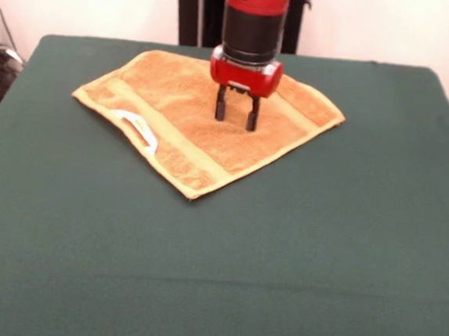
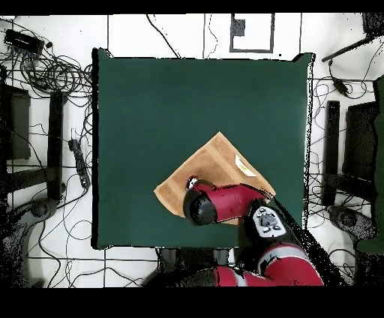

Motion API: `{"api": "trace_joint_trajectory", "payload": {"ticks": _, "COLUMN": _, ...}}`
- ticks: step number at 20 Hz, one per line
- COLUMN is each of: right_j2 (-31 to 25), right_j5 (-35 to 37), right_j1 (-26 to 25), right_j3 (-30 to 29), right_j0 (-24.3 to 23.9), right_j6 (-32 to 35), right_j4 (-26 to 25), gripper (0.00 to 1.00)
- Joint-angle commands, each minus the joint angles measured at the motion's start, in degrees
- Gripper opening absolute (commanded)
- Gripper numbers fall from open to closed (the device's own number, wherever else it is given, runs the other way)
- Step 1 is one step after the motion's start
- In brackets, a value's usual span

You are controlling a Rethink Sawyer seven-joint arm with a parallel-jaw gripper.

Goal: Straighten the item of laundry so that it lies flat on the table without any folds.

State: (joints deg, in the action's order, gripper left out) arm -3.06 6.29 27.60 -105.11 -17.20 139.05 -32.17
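Observation:
The orange-tan towel [image 1: 184, 109] lies spread on the far half of the dark green table [image 1: 217, 254], turned like a diamond, with paler bands near its ends and a white label [image 1: 138, 125] at its left near edge. It looks mostly flat, with that edge slightly turned up by the label. My gripper [image 1: 236, 115] hangs straight down over the towel's middle, its two fingers fully open and empty, tips at or just above the cloth. In the overhead view the towel [image 2: 210, 169] shows partly under my arm, and the gripper itself is hidden.
The robot's black pedestal [image 1: 195, 8] stands behind the table's far edge. Cables and stands [image 2: 52, 82] lie on the floor around the table in the overhead view. My red arm [image 2: 225, 202] reaches over the table's edge nearest the base.

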Motion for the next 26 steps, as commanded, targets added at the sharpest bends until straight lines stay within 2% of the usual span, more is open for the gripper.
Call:
{"api": "trace_joint_trajectory", "payload": {"ticks": 1, "right_j2": -14.0, "right_j5": 4.0, "right_j1": -1.0, "right_j3": 4.2, "right_j0": -10.4, "right_j6": -12.1, "right_j4": -6.0, "gripper": 1.0}}
{"api": "trace_joint_trajectory", "payload": {"ticks": 6, "right_j2": -22.4, "right_j5": 11.2, "right_j1": -1.1, "right_j3": 5.9, "right_j0": -18.0, "right_j6": -21.3, "right_j4": -10.4, "gripper": 1.0}}
{"api": "trace_joint_trajectory", "payload": {"ticks": 13, "right_j2": -30.5, "right_j5": 21.2, "right_j1": 3.1, "right_j3": 7.2, "right_j0": -22.5, "right_j6": -30.0, "right_j4": -13.3, "gripper": 1.0}}
{"api": "trace_joint_trajectory", "payload": {"ticks": 17, "right_j2": -34.6, "right_j5": 23.7, "right_j1": 5.0, "right_j3": 7.3, "right_j0": -24.6, "right_j6": -34.1, "right_j4": -14.6, "gripper": 1.0}}
{"api": "trace_joint_trajectory", "payload": {"ticks": 21, "right_j2": -36.0, "right_j5": 23.5, "right_j1": 8.9, "right_j3": 6.9, "right_j0": -24.6, "right_j6": -34.4, "right_j4": -15.8, "gripper": 1.0}}
{"api": "trace_joint_trajectory", "payload": {"ticks": 23, "right_j2": -35.5, "right_j5": 21.5, "right_j1": 11.8, "right_j3": 6.3, "right_j0": -24.1, "right_j6": -32.0, "right_j4": -16.7, "gripper": 1.0}}
{"api": "trace_joint_trajectory", "payload": {"ticks": 26, "right_j2": -35.8, "right_j5": 21.1, "right_j1": 13.4, "right_j3": 6.4, "right_j0": -24.1, "right_j6": -30.7, "right_j4": -15.5, "gripper": 1.0}}
